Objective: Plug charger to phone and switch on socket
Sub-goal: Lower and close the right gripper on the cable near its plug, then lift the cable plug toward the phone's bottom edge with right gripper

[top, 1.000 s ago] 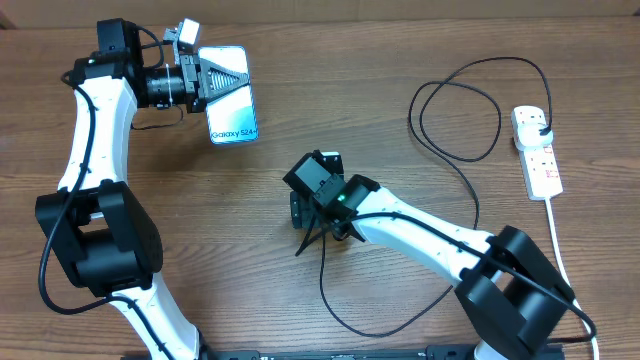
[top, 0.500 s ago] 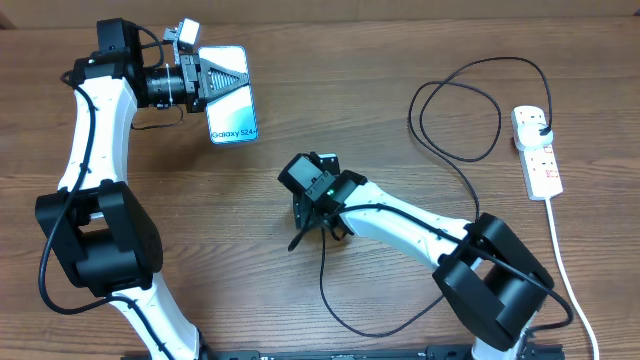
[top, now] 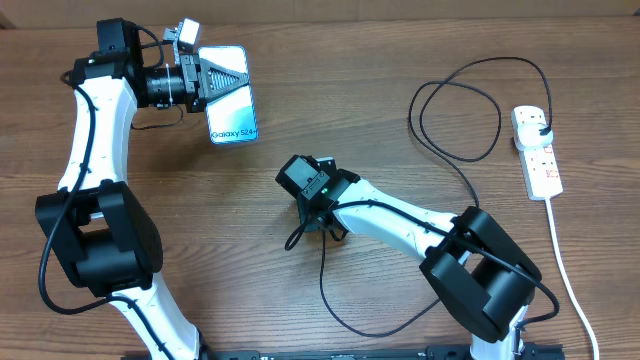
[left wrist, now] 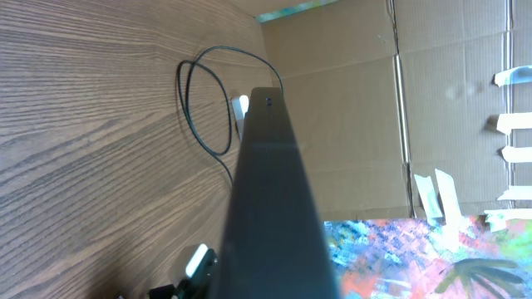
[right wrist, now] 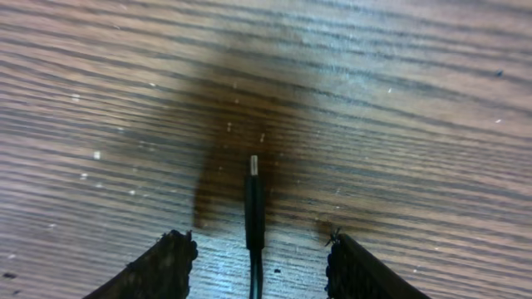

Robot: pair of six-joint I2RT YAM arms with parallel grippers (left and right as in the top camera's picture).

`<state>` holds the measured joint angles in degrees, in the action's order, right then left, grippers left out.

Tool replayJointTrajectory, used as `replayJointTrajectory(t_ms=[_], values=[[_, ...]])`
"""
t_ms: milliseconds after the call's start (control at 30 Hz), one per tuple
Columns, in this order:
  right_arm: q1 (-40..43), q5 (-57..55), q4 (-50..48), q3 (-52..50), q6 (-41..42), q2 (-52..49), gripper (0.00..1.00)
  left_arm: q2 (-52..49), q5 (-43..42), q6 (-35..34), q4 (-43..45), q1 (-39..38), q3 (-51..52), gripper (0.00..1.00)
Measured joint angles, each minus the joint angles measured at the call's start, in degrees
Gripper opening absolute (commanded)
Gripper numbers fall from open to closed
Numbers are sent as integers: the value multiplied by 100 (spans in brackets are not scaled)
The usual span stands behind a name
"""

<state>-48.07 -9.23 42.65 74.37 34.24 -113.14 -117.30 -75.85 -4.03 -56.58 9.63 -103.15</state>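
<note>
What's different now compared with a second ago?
The right arm swung slightly left, and its fingers narrowed around the thin black cable's connector tip, not yet touching it. The left fingers, the slim blue-screened phone they hold and the white power strip stayed put.

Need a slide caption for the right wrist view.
Right claw open, straddling the charger connector lying on the wood table.

A makeshift robotics lab: taped cardboard walls (left wrist: 349, 83) behind the wood-grain table (left wrist: 83, 124), a paint-splashed sheet (left wrist: 399, 257) beyond its edge.
</note>
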Motion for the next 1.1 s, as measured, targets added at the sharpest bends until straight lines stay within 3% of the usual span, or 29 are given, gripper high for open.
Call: replayJointTrajectory(t_ms=[500,700,1100], values=[[0,92,-59,11,-87,-103,33,0,0,-2,2,0,0,4],[4,96,-107,22,-122,-103,17,0,0,-2,2,0,0,4],[4,114,-105,26,-127,-103,4,0,0,-2,2,0,0,4]])
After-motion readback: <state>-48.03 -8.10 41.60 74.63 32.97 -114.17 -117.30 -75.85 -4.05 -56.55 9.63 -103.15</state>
